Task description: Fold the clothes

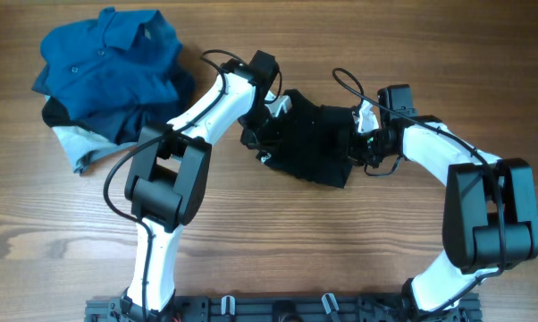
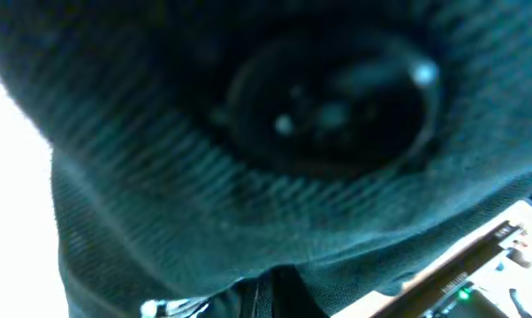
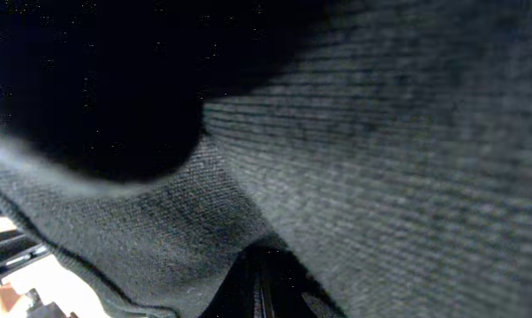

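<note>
A black garment lies bunched in the middle of the wooden table. My left gripper is at its left edge and my right gripper at its right edge. In the left wrist view dark ribbed fabric fills the frame and drapes over the shut fingers. In the right wrist view black knit fabric covers nearly everything, and the shut fingers pinch it at the bottom.
A pile of blue shirts with a light grey piece lies at the far left of the table. Cables loop over both arms near the garment.
</note>
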